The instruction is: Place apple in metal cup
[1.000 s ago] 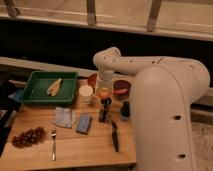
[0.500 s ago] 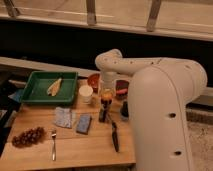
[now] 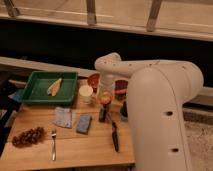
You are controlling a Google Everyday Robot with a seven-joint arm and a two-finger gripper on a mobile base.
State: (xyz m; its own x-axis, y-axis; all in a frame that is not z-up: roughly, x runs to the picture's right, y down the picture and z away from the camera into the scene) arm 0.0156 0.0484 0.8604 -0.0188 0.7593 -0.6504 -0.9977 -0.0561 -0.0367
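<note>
At frame centre the gripper (image 3: 105,98) is opening to let go of the apple (image 3: 105,99). The cup (image 3: 102,115) stands just below; the arm should finish the release gently.

hand (image 3: 105,102) hemmed by white cup (image 3: 86,93), knife (image 3: 114,136)
</note>
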